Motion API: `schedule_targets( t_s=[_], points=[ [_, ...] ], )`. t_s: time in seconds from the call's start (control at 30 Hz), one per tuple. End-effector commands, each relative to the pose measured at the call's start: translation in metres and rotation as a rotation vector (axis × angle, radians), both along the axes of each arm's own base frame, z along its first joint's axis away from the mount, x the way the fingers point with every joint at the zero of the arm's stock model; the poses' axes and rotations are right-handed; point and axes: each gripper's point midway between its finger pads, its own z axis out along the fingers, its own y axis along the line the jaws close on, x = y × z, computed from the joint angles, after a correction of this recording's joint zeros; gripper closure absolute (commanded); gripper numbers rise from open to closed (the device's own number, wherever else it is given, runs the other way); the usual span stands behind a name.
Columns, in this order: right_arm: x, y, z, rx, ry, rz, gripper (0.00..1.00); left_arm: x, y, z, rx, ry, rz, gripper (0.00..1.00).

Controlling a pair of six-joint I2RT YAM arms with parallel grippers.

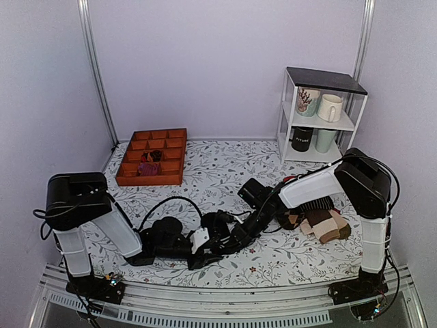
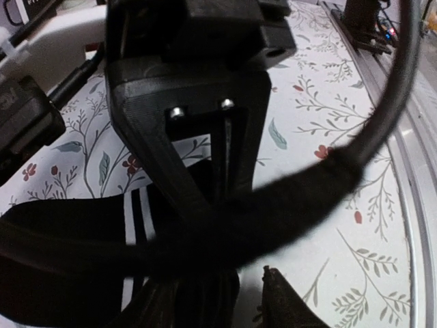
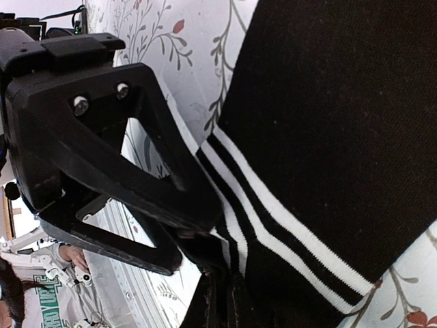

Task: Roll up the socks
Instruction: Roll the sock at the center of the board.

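**Hold.** The right gripper (image 3: 205, 236) is clamped on the socks (image 3: 328, 123) at the striped end. Its fingers meet on the edge of the fabric just beside the two white stripes. In my judgement this pins the end so a roll can be started from it.

The left gripper (image 1: 207, 253) sits close against the right one at the near middle of the tabletop (image 1: 205, 164). A cable (image 2: 355, 160) crosses its wrist view, but its fingers are apart.

**Task item.** The socks lie flat on the tabletop, unrolled, between the two grippers.

**Containers.**
- The orange compartment tray (image 1: 133, 179) stands at the far left. One compartment holds a small dark purple item (image 1: 149, 166), which I cannot identify. The compartment just behind it holds a dark reddish-brown item. The other compartments appear empty.
- The white shelf rack (image 1: 326, 80) stands at the far right. A floral mug (image 1: 307, 101) and a white mug (image 1: 330, 107) are on the upper shelf. A black mug (image 1: 301, 139) and a pale mug (image 1: 324, 140) are on the lower.
- A loose pile of other socks (image 1: 322, 222) lies on the tabletop near the right arm, in no container.
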Motion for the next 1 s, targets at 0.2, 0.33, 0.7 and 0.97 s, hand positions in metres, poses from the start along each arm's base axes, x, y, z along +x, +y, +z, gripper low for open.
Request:
schedule_targets(
  t_s=[0.2, 0.33, 0.7, 0.97],
  points=[
    [-0.025, -0.048, -0.054, -0.26, 0.1, -0.004, 0.98, -0.006, -0.001, -0.022, 0.059, 0.06, 0.015, 0.72],
    [-0.022, -0.047, -0.052, -0.249, 0.104, -0.014, 0.95, -0.01, 0.0, -0.029, 0.076, 0.103, 0.015, 0.96],
    [0.01, -0.004, 0.011, 0.087, -0.12, -0.001, 0.75, -0.021, 0.01, -0.055, 0.118, 0.334, 0.075, 1.0],
    [0.013, -0.008, 0.089, 0.516, -0.641, 0.078, 0.54, -0.032, 0.028, -0.08, 0.149, 0.519, 0.122, 1.0]
  ],
)
